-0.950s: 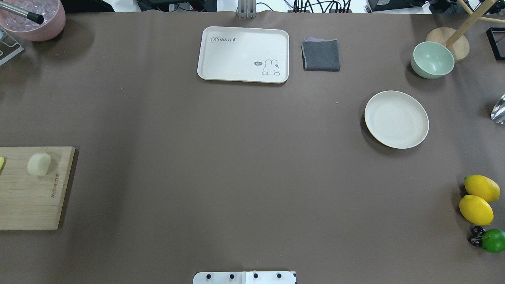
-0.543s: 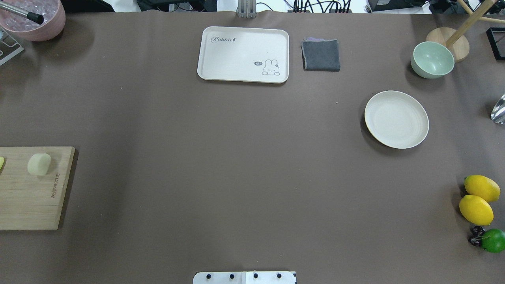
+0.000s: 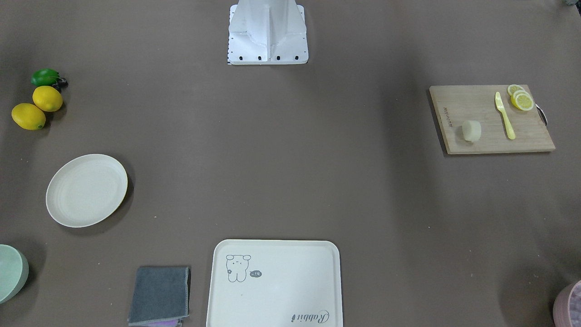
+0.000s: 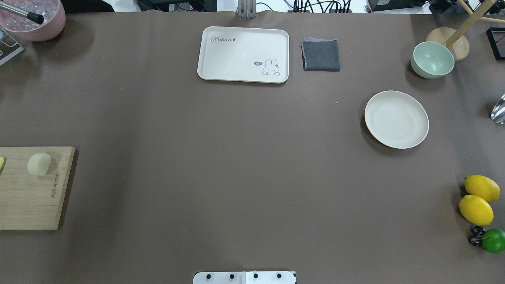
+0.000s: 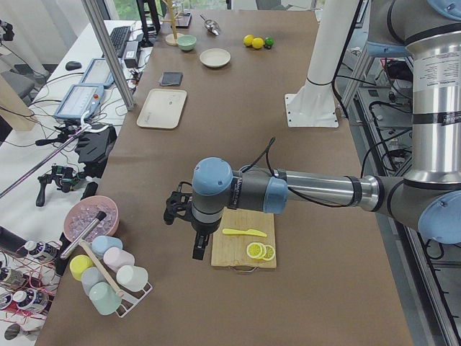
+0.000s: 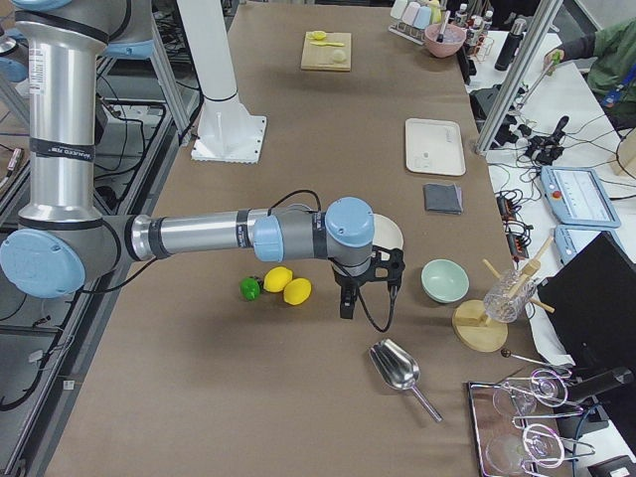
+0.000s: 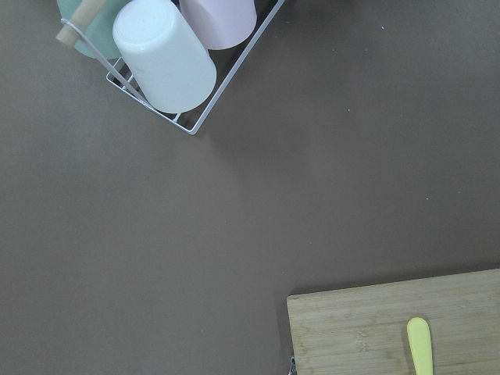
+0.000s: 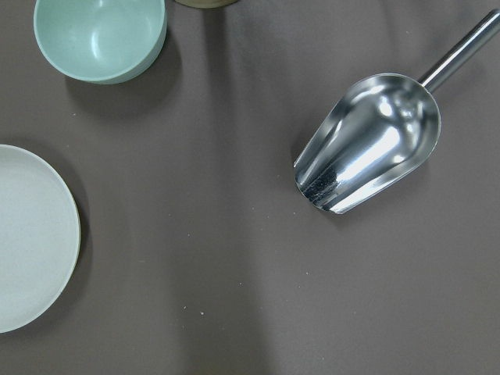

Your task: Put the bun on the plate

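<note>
The bun [image 4: 39, 164], a pale cream stub, lies on the wooden cutting board [image 4: 31, 197] at the table's left edge; it also shows in the front view as bun [image 3: 471, 131]. The plate [image 4: 396, 119], round and cream, sits bare at the right; its edge shows in the right wrist view as plate [image 8: 31, 234]. My left gripper [image 5: 196, 251] hangs beside the board's far end, seen only from the side, so I cannot tell its state. My right gripper [image 6: 345, 303] hovers close by the plate [image 6: 390, 231], near the lemons, its state likewise unreadable.
On the board lie a yellow knife [image 3: 504, 115] and lemon slices [image 3: 521, 99]. A cream tray [image 4: 243, 54] and grey cloth [image 4: 320, 55] sit at the far edge. Green bowl [image 4: 432, 59], two lemons [image 4: 477, 199], metal scoop [image 8: 367, 141] and cup rack [image 7: 168, 55] ring the sides.
</note>
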Robot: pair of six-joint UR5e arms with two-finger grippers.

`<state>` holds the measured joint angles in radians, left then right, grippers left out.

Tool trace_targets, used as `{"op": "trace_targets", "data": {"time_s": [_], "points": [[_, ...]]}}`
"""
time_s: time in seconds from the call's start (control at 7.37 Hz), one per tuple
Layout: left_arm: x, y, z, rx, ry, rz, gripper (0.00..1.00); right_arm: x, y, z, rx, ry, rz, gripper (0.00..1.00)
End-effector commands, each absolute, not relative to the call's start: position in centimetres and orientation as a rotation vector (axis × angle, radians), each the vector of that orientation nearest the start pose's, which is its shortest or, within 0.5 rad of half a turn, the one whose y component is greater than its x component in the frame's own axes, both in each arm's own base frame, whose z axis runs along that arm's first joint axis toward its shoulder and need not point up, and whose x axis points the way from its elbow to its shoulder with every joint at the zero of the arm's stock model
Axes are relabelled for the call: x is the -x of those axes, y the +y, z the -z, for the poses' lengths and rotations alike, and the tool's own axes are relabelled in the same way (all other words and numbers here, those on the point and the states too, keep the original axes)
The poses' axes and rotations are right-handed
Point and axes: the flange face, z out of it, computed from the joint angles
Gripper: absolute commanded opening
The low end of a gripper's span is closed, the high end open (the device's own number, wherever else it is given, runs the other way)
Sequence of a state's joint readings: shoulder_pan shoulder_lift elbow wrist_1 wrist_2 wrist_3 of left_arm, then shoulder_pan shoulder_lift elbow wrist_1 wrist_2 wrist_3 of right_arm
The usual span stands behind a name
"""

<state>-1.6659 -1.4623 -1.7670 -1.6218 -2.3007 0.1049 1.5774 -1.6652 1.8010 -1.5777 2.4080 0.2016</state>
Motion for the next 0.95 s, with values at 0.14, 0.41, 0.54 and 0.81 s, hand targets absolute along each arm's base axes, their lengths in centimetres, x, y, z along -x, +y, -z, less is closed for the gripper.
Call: {"op": "trace_targets", "data": {"time_s": [0.14, 0.41, 0.54, 0.81], "points": [[10.96, -44.51, -61.11, -0.204, 0.712, -0.059, 0.98, -6.22, -45.08, -58.88, -0.033, -0.843, -0.145, 1.0], [10.85, -44.65, -60.81, -0.217, 0.718, -0.069, 0.98, -6.22, -45.02, -58.95, -0.032, -0.843, -0.145, 1.0], [10.78, -44.81, -60.59, -0.22, 0.72, -0.07, 0.98, -6.21, -45.01, -58.94, -0.031, -0.844, -0.145, 1.0], [10.77, -44.64, -60.88, -0.25, 0.716, -0.087, 0.98, -6.18, -45.06, -59.0, -0.027, -0.849, -0.148, 1.0]]}}
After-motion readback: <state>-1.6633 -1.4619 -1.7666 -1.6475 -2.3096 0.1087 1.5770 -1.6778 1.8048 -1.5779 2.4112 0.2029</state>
